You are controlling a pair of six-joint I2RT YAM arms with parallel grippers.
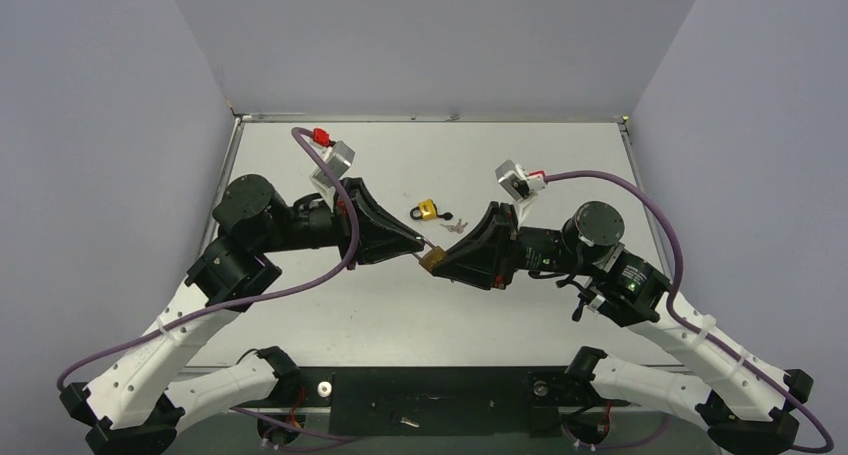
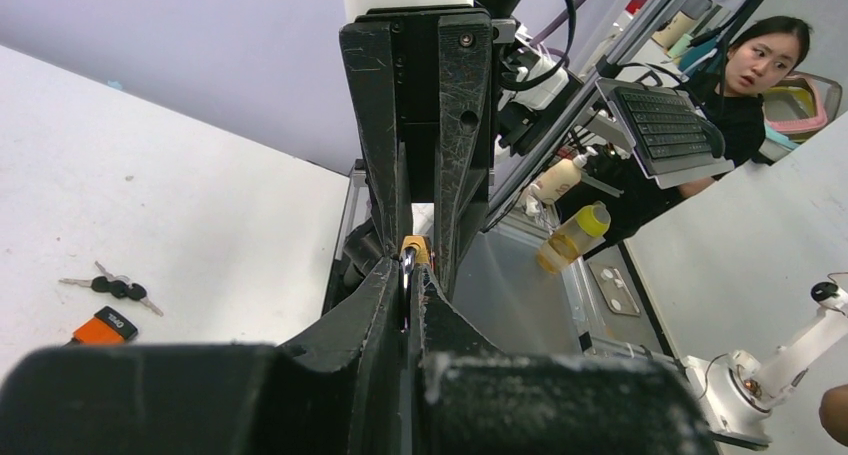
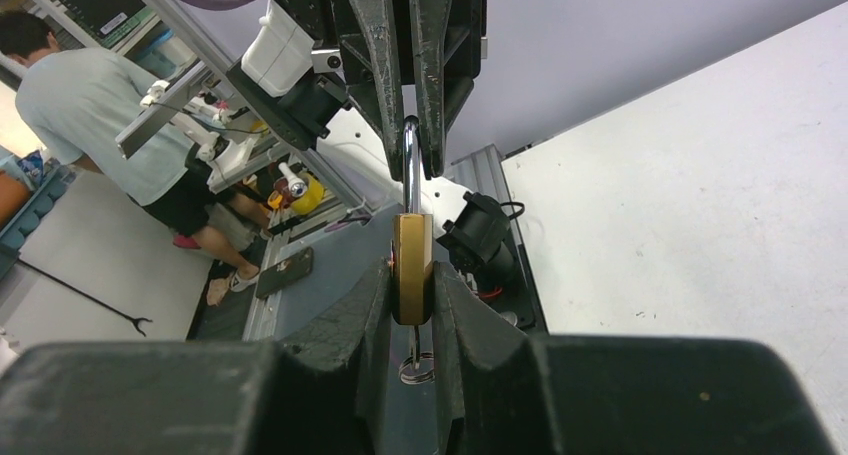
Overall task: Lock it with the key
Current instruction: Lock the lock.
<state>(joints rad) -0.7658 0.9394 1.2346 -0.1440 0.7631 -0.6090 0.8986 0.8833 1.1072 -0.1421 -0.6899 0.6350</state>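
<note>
A brass padlock (image 1: 434, 261) with a silver shackle (image 3: 411, 165) is held in the air between both grippers over the middle of the table. My right gripper (image 1: 447, 259) is shut on the brass body (image 3: 412, 260). My left gripper (image 1: 422, 246) is shut on the shackle, which shows as a thin bar between its fingertips in the left wrist view (image 2: 408, 280). The key (image 3: 414, 360), tiny and silver on a small ring, hangs from the bottom of the padlock body between my right fingers.
A yellow padlock with a black shackle (image 1: 428, 211) lies on the table behind the grippers, with black-headed keys (image 1: 456, 225) beside it. Both also show in the left wrist view, padlock (image 2: 105, 327) and keys (image 2: 115, 287). Grey walls enclose the table.
</note>
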